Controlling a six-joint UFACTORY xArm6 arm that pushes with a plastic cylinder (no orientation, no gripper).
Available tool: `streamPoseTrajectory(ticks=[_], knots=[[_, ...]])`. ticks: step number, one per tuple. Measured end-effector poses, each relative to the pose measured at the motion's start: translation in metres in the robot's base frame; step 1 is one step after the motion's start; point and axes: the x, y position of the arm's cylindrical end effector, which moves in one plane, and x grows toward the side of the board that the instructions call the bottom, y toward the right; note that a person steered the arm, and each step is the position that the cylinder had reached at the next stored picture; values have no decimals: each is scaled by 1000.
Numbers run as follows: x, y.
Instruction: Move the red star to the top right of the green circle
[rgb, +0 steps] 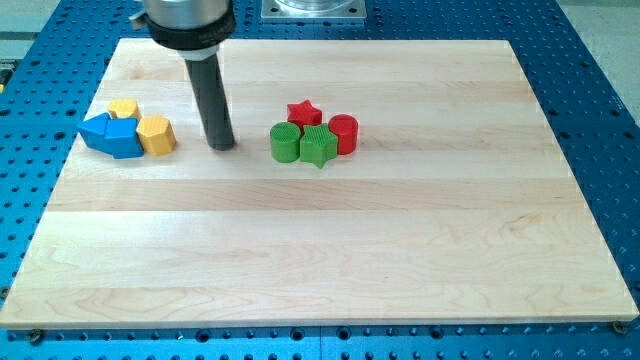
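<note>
Camera view: my tip (222, 146), a bare rod holding nothing, stands left of the green circle (285, 142); pushing rightward could scatter the red star (304, 112) cluster.

To the view's left of the tool you have a tight cluster: a yellow hexagon block (156, 134) nearest it, blue blocks (112, 135) touching that on the far side, their shapes hard to make out, and a smaller yellow block (123, 108) behind them. To the tool's right, past a gap, a green star (318, 146) touches a red cylinder (343, 133). All sit on the wooden board (320, 250), on a blue perforated table (600, 90).
</note>
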Motion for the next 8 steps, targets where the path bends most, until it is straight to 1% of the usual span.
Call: streamPoseTrajectory(ticks=[1, 2, 3, 4, 5, 6, 8], knots=[[0, 60], [-3, 22], [-35, 47], [-32, 87], [-36, 88], [-55, 88], [-54, 85]])
